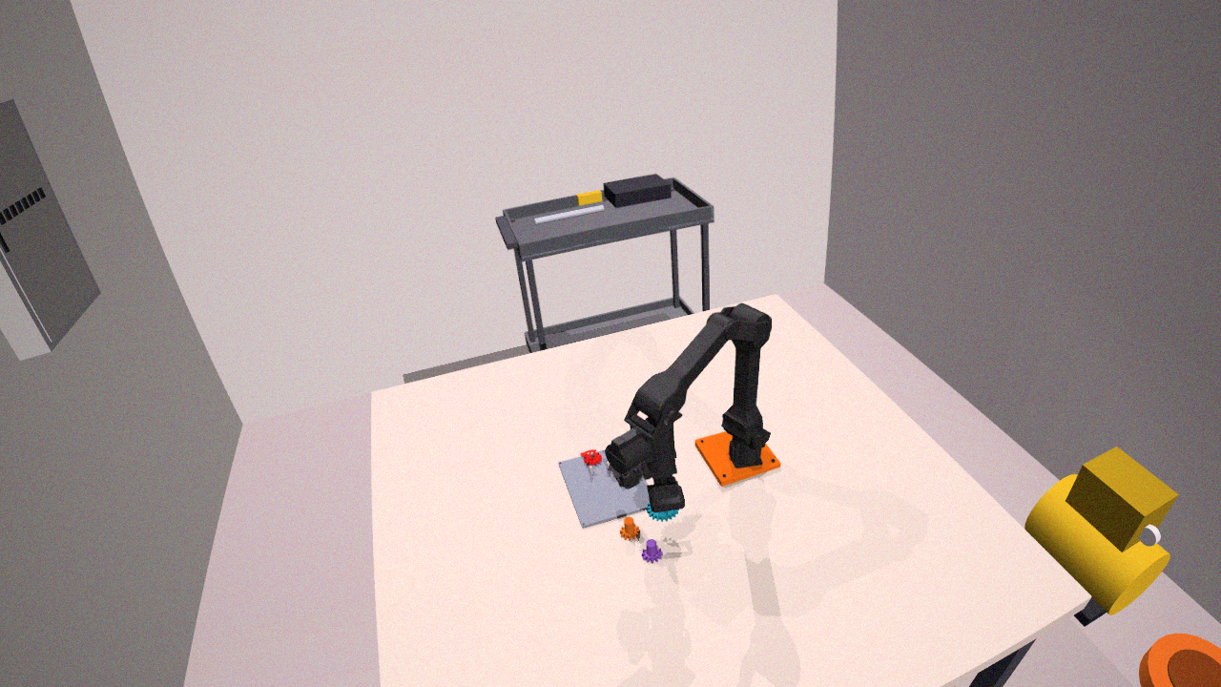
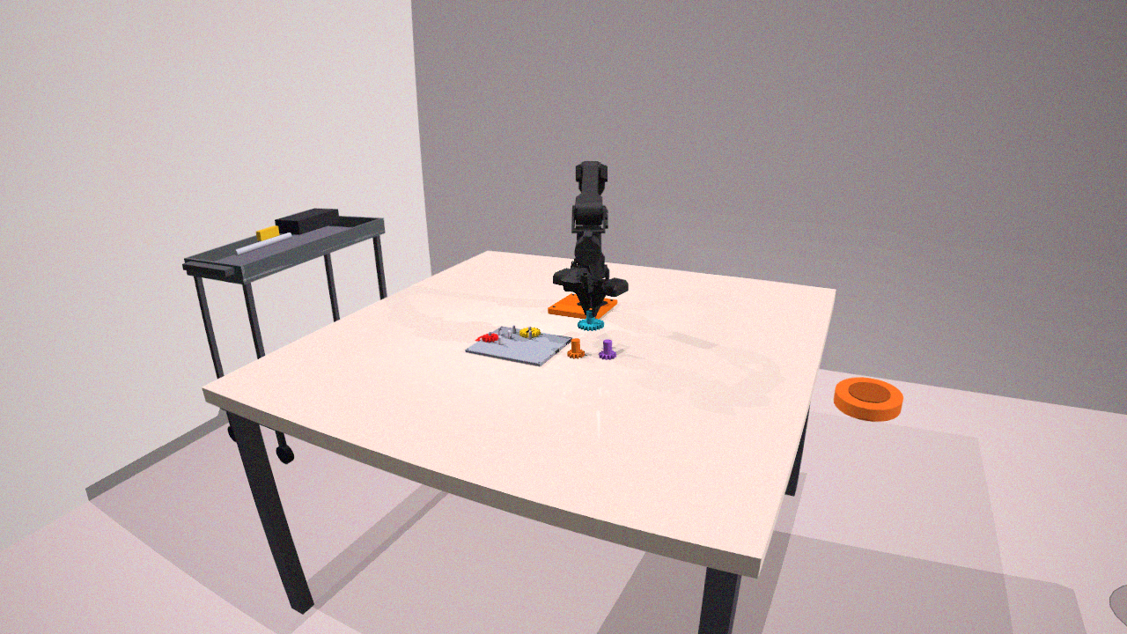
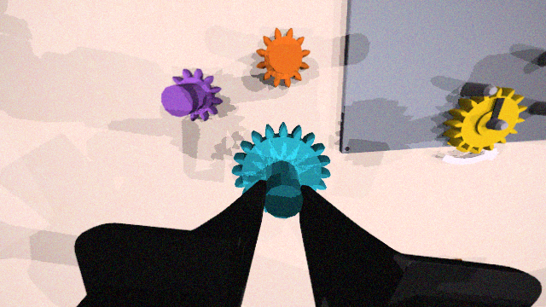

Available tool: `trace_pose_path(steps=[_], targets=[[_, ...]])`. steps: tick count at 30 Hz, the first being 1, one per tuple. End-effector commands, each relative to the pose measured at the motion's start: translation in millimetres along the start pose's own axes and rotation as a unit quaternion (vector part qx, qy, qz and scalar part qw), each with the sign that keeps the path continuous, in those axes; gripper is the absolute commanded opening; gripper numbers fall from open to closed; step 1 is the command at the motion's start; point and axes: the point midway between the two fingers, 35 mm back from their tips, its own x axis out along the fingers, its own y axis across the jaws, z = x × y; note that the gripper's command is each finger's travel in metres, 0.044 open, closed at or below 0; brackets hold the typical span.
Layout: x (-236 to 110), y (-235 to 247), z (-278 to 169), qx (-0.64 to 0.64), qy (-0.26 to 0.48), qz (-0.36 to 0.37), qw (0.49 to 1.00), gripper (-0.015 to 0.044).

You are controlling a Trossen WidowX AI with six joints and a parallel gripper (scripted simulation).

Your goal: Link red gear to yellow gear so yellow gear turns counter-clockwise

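Note:
My gripper [image 2: 591, 312] [image 3: 282, 189] is shut on the upright stem of the teal gear [image 1: 663, 515] [image 2: 591, 324] [image 3: 256, 159] and holds it a little above the table, just outside the board's near corner. The orange gear [image 1: 629, 532] [image 2: 576, 349] [image 3: 286, 57] and the purple gear [image 1: 651, 553] [image 2: 607, 350] [image 3: 177, 101] stand on the table. The red gear [image 1: 591, 458] [image 2: 489, 337] sits on the grey board [image 1: 597, 502] [image 2: 511, 352] [image 3: 384, 26]. The yellow gear [image 2: 533, 332] [image 3: 471, 125] sits by the board's edge; the arm hides it in the top view. Several bare pegs stand between them.
The white arrow [image 3: 469, 159] lies beside the yellow gear. The arm's orange base plate [image 1: 713, 461] [image 2: 562, 309] is behind the held gear. A grey cart [image 1: 563, 241] [image 2: 260, 266] stands beyond the table.

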Motion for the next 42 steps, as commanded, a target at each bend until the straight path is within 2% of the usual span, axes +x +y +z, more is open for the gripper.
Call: trace_pose_path(steps=[1,42], targets=[[-9.2,1.4,2.1,-0.001,-0.003,0.003,1.000,0.0000],[-91.4,-2.7,-2.6,-0.001,-0.002,0.002,1.000,0.0000]])
